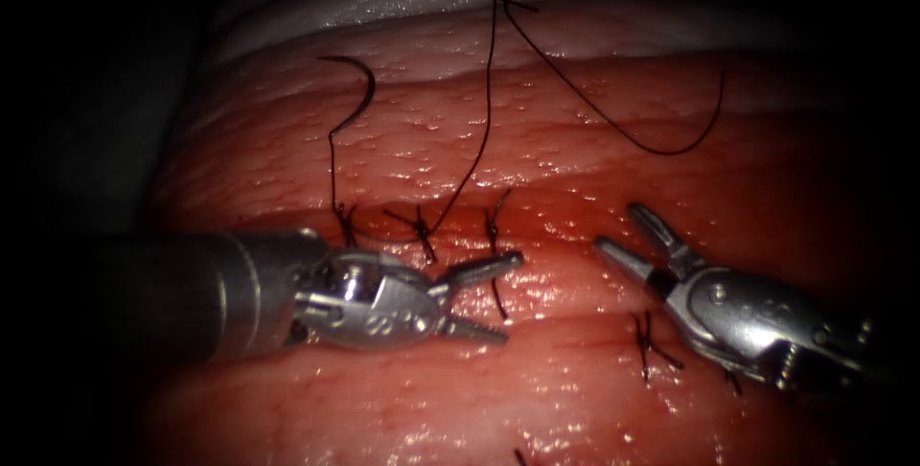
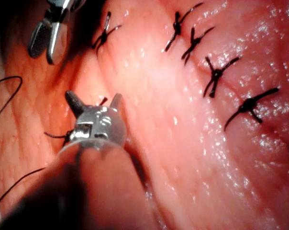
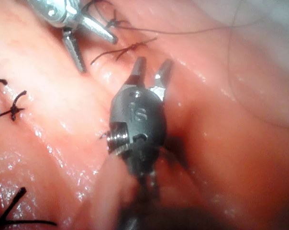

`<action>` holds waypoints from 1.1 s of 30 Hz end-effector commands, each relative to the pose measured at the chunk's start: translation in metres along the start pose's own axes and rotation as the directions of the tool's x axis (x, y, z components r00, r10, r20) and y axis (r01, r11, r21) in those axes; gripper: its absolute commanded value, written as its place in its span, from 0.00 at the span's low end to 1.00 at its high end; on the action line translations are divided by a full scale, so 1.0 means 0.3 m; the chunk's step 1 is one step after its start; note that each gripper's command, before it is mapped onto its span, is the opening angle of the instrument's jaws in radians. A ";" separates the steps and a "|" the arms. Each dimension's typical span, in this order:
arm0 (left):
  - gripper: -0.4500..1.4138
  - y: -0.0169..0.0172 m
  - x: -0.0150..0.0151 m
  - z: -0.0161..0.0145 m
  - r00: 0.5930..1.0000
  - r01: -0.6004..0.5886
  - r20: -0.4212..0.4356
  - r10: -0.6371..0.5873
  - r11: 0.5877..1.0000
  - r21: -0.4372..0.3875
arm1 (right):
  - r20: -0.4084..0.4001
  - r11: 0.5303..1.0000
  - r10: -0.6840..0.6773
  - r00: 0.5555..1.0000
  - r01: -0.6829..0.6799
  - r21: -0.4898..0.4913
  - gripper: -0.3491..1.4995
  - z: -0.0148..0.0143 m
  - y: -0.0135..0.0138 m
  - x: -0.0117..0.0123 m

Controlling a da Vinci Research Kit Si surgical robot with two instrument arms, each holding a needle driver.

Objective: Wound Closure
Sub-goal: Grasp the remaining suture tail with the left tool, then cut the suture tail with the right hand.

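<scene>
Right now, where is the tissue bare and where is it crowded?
Bare: tissue below the left end effector. Crowded: the knots along the cut; needle and thread lie above. Both end effectors, right too, are open, holding nothing.

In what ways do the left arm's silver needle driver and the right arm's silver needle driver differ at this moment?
The left arm's silver needle driver lies over the cut, among the dark knotted stitches; the right arm's silver needle driver sits right of them. The left one's tips point right, the right one's up-left. Both have open jaws and hold nothing; the dark curved needle rests free on the pink tissue above.
</scene>
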 end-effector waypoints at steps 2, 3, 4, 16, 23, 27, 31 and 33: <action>0.42 0.000 -0.001 0.003 1.000 -0.004 0.010 0.004 1.000 -0.011 | -0.001 1.000 0.001 1.000 -0.001 0.003 0.42 0.0019 -0.0022 -0.0011; 0.42 0.000 -0.001 0.003 1.000 -0.004 0.010 0.004 1.000 -0.011 | -0.001 1.000 0.001 1.000 -0.001 0.003 0.42 0.0019 -0.0022 -0.0011; 0.42 -0.001 -0.002 0.004 1.000 -0.003 0.014 0.003 1.000 -0.010 | -0.002 1.000 0.000 1.000 0.000 0.003 0.42 0.0019 -0.0023 -0.0011; 0.00 -0.002 -0.003 0.002 0.999 -0.023 0.043 0.026 0.997 -0.080 | -0.020 0.996 -0.031 0.999 0.032 0.082 0.27 0.0032 -0.0039 -0.0022; 0.00 -0.007 -0.006 -0.001 1.000 -0.018 -0.017 0.016 0.995 -0.102 | -0.103 0.917 -0.225 0.969 0.247 0.312 0.67 0.0161 -0.0059 -0.0071; 0.00 -0.010 -0.008 -0.002 0.996 -0.004 -0.085 -0.005 0.995 -0.104 | -0.151 0.889 -0.258 0.954 0.296 0.350 0.81 0.0235 -0.0060 -0.0087; 0.00 -0.011 -0.010 -0.002 0.990 0.029 -0.135 -0.044 0.994 -0.108 | -0.173 0.876 -0.268 0.948 0.315 0.366 0.85 0.0262 -0.0091 -0.0084; 0.00 -0.011 -0.011 -0.002 0.986 0.043 -0.156 -0.061 0.993 -0.114 | -0.197 0.870 -0.270 0.942 0.327 0.368 0.85 0.0269 -0.0112 -0.0078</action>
